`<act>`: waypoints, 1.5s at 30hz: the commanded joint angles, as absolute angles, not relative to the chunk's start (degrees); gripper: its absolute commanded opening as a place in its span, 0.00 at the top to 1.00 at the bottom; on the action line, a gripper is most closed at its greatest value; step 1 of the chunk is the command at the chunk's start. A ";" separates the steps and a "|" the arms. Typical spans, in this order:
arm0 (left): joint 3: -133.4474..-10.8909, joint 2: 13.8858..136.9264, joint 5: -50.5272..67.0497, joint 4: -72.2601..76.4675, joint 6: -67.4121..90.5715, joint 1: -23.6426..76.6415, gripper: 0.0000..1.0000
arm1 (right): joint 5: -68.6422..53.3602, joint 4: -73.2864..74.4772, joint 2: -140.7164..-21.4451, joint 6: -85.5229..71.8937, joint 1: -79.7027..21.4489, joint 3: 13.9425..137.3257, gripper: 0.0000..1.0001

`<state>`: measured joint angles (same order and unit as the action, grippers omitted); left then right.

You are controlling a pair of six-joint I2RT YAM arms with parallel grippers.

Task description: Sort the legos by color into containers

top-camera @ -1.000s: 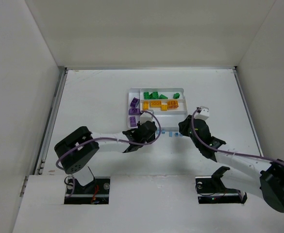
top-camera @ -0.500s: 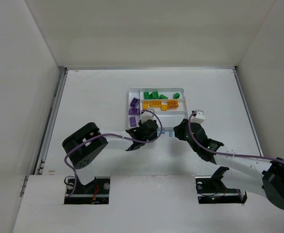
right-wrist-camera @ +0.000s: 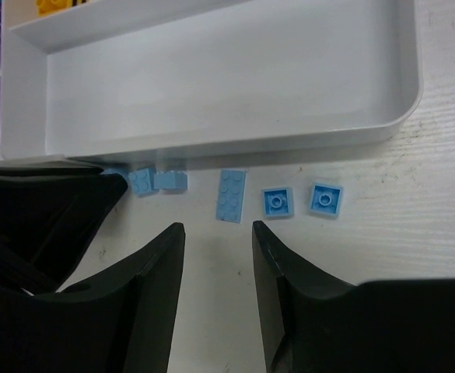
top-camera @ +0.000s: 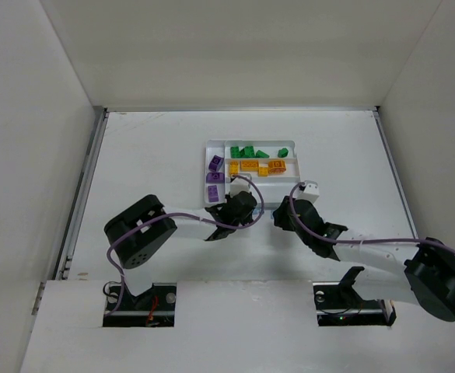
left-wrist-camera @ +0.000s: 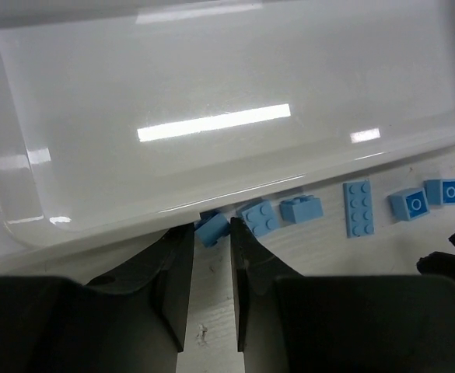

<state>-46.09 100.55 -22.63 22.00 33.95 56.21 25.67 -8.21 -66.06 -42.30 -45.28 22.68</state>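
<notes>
The white tray [top-camera: 250,141] holds green legos [top-camera: 250,152] in the far section, yellow-orange legos [top-camera: 258,166] in the middle one and purple legos [top-camera: 214,177] in the narrow left section. Its near long section [left-wrist-camera: 211,93] is empty. Several light-blue legos lie on the table along the tray's near wall, among them a flat plate [right-wrist-camera: 231,194] and two squares [right-wrist-camera: 277,201]. My left gripper [left-wrist-camera: 211,233] is shut on a small light-blue brick [left-wrist-camera: 211,229] at its tips, by the tray wall. My right gripper [right-wrist-camera: 215,229] is open, just short of the flat plate.
The two grippers [top-camera: 239,208] [top-camera: 283,217] are close together in front of the tray. The left gripper's black body [right-wrist-camera: 40,210] fills the left of the right wrist view. White walls enclose the table on three sides.
My right gripper has moved left and lower, just short of the light-blue legos. My left gripper has stayed almost in place at the tray's near left corner.
</notes>
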 commanded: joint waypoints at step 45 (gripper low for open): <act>-51.07 97.22 -17.58 23.29 29.27 45.48 0.61 | 34.37 6.07 -76.72 -47.99 -44.43 33.92 0.48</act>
<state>-52.75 101.01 -17.12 21.02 29.06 46.26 34.98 6.00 -76.03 -46.78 -44.64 31.68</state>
